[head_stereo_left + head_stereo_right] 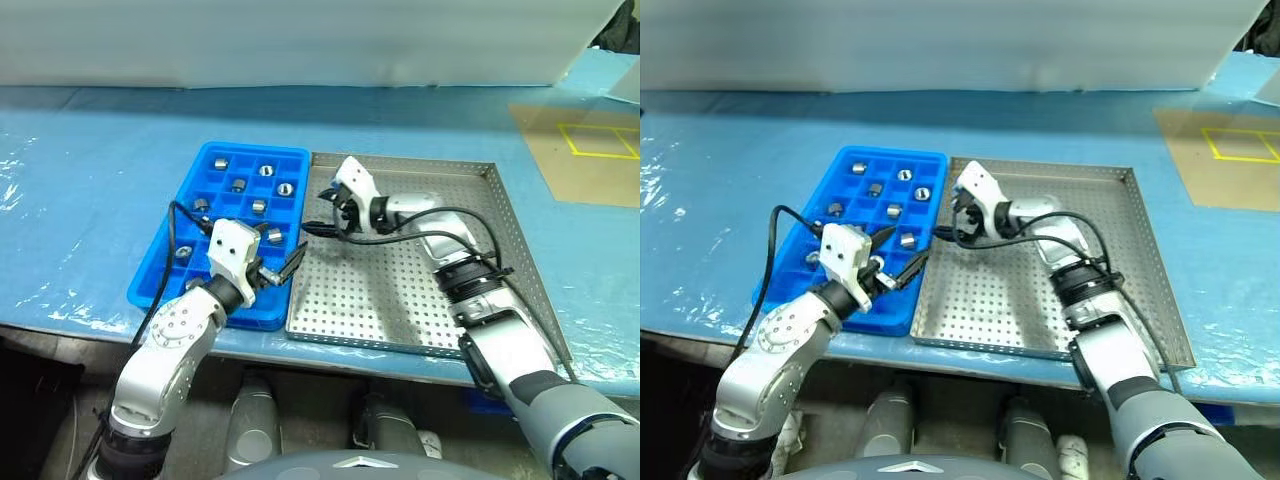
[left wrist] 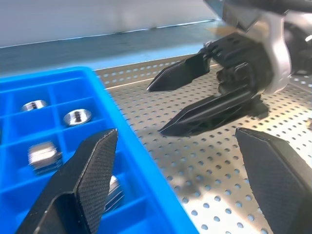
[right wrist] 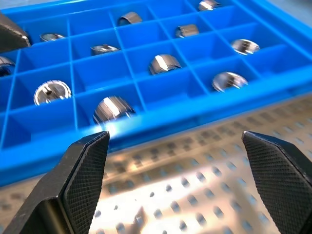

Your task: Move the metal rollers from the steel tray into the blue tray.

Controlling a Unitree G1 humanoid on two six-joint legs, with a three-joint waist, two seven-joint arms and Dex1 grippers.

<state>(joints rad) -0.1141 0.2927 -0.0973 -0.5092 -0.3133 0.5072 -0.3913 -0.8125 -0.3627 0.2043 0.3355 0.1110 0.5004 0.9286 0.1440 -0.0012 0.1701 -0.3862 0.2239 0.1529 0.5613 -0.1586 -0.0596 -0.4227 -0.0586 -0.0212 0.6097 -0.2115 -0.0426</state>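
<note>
Several metal rollers (image 1: pixel 259 206) lie in separate compartments of the blue tray (image 1: pixel 290 160), and they look shiny and close in the right wrist view (image 3: pixel 112 108). The steel tray (image 1: pixel 500 210) lies right beside it, edge to edge. My right gripper (image 1: pixel 316 211) stands open and empty, low over the steel tray's left edge, pointing at the blue tray's wall (image 3: pixel 195 114). My left gripper (image 1: pixel 283 250) is open too, with nothing between its fingers, and hovers over the blue tray's near right corner. In the left wrist view the right gripper (image 2: pixel 155 109) faces mine over the perforated floor (image 2: pixel 209 170).
Both trays rest on a table covered in blue film (image 1: pixel 90 180), whose front edge runs just below them. A white board (image 1: pixel 300 40) closes off the back. A brown mat with a yellow square (image 1: pixel 590 150) lies at the far right.
</note>
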